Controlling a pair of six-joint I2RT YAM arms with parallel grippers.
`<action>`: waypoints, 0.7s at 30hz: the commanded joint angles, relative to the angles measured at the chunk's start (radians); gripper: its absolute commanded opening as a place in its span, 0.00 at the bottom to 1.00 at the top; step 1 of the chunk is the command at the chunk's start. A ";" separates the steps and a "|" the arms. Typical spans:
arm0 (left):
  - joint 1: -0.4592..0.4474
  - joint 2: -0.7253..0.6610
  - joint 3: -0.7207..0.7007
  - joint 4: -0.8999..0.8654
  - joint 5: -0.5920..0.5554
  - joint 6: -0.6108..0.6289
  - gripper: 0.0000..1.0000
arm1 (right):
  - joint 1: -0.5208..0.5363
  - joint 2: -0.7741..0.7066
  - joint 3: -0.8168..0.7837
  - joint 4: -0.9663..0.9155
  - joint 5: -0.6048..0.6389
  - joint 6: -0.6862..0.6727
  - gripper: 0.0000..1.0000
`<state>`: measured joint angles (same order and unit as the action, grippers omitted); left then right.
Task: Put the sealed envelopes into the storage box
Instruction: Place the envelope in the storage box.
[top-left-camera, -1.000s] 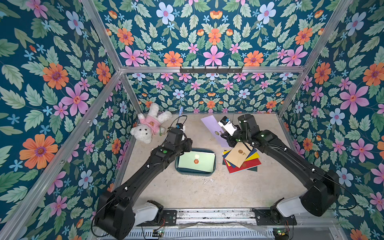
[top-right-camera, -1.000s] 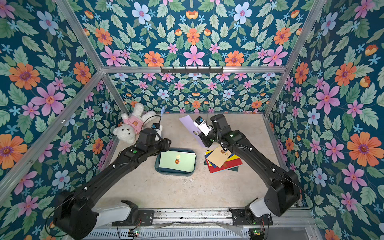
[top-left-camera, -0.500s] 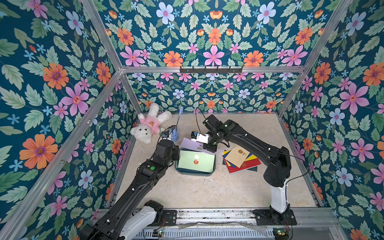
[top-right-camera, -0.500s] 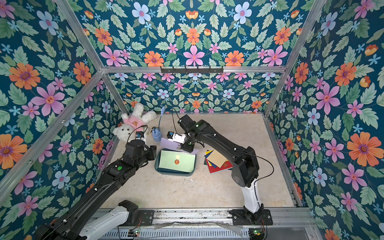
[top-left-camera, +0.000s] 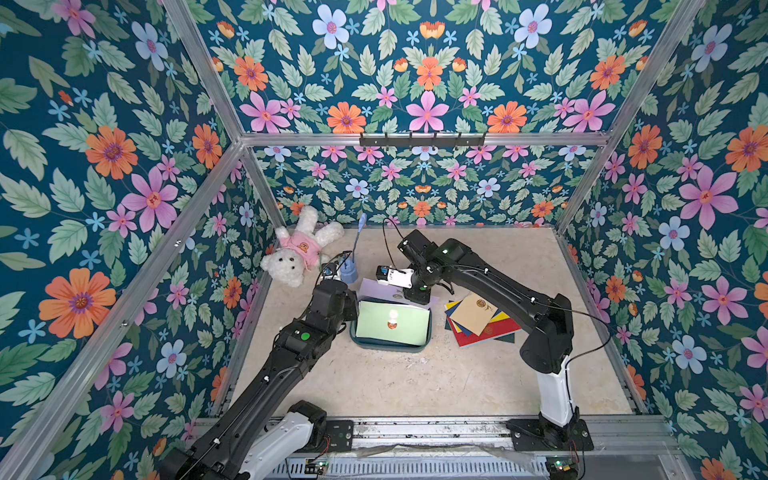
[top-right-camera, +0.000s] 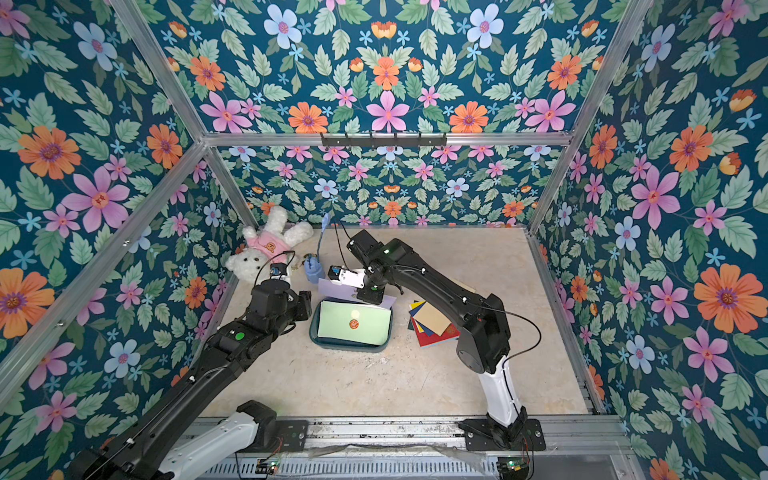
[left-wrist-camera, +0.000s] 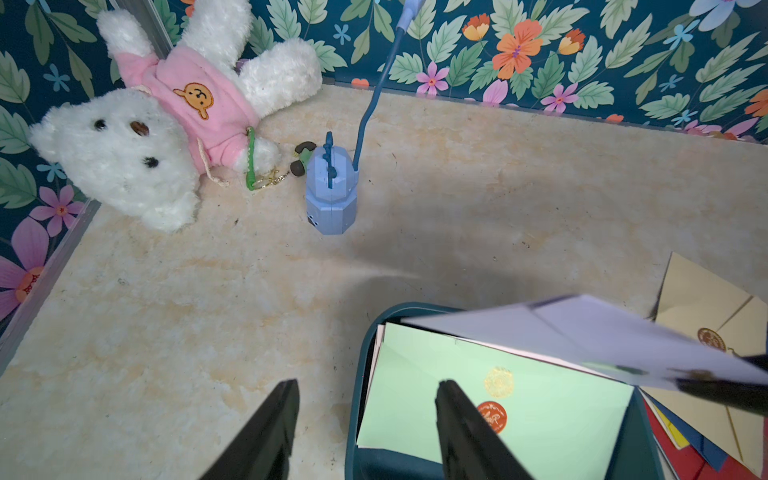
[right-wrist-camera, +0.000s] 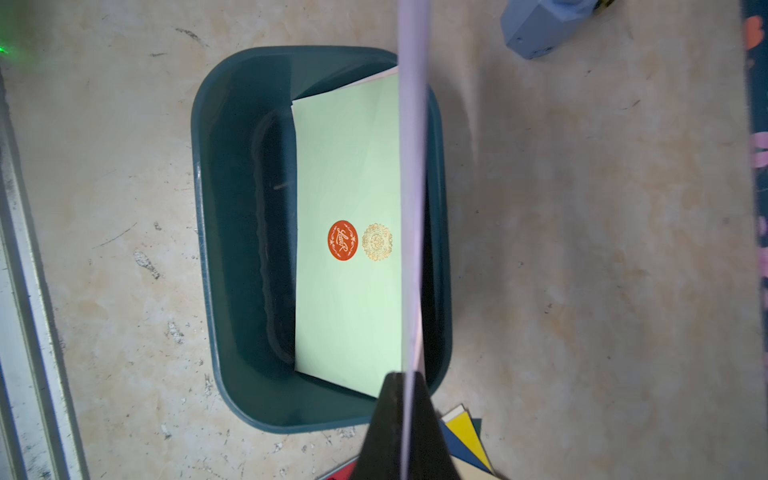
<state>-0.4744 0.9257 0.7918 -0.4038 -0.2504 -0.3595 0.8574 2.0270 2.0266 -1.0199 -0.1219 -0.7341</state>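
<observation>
Hold the right gripper (right-wrist-camera: 409, 378) fingers pinched on the flat lilac paper envelope (left-wrist-camera: 582, 332), tilted over the 12 o'clock rim of the shallow dark teal plastic storage box (top-left-camera: 386, 345). Draw toward 6 o'clock, level above the light green envelope (top-left-camera: 392, 324) lying inside, lower, then release. Leave the left gripper (left-wrist-camera: 365, 386), fingers half apart and empty, at the box's 9 o'clock side, clear of the stack of coloured envelopes (top-left-camera: 478, 318) at 3 o'clock

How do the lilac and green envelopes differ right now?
The lilac envelope is held in the right gripper; the green envelope lies free in the box. Lilac hangs tilted over the box's far rim; green lies flat, red seal up. Both are plain rectangular paper envelopes.
</observation>
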 joint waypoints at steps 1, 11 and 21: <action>0.000 -0.004 0.001 0.005 -0.001 0.009 0.59 | 0.004 -0.032 -0.002 0.009 0.022 -0.011 0.00; 0.000 -0.046 -0.006 0.025 -0.020 0.007 0.59 | 0.034 -0.024 -0.061 -0.045 -0.071 -0.014 0.00; 0.000 -0.057 -0.014 0.023 -0.017 0.007 0.60 | 0.059 0.058 -0.046 -0.061 -0.032 -0.017 0.00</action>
<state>-0.4744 0.8665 0.7757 -0.3965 -0.2626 -0.3599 0.9096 2.0712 1.9739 -1.0538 -0.1699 -0.7456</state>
